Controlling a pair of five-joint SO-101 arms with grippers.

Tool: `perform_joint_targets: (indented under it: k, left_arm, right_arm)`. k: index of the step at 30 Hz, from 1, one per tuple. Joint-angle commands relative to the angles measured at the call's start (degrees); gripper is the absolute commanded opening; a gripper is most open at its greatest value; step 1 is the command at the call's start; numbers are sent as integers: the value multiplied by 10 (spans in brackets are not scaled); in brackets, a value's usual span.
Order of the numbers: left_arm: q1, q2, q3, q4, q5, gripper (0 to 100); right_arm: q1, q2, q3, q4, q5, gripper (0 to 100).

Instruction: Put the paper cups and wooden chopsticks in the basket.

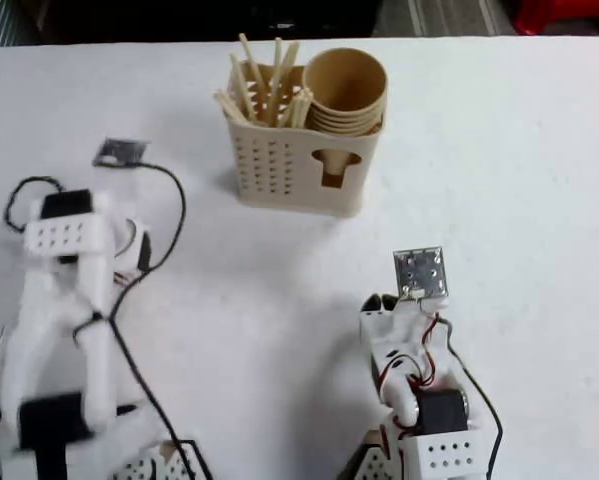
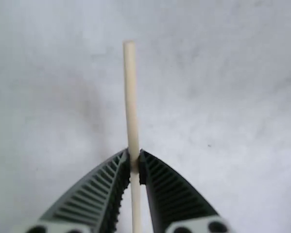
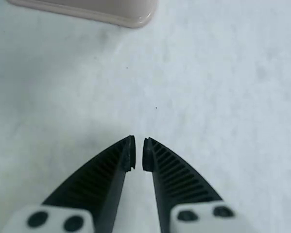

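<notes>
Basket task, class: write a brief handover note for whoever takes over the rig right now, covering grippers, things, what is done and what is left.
Left gripper: shut on one wooden chopstick, over bare table.
Right gripper: shut, empty, over the table near the basket.
Things: stacked paper cups in one basket compartment, a bunch of chopsticks in the other.
Done: cups and that bunch are in.
Left: put the held chopstick in the basket.

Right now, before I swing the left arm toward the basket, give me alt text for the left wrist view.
The left jaws are closed on a single wooden chopstick, which sticks out straight ahead past their tips. Behind it lies the plain white table.
</notes>
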Motion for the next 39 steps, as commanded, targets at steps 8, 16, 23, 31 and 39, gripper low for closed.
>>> perform_joint_targets:
  k: [8,16,23,31,39]
  left_arm:
    - [-1,-265,-18,7,10,23]
    - [60,-383,-18,3,10,23]
    - [109,-482,-13,-80,102,23]
    - [170,-495,-13,-195,127,23]
    - [217,-495,-12,-365,127,23]
  right_arm:
    - [8,-7,5,3,4,41]
    - [8,-7,5,3,4,41]
    - [8,-7,5,3,4,41]
    - [8,-7,5,3,4,41]
    - [8,-7,5,3,4,41]
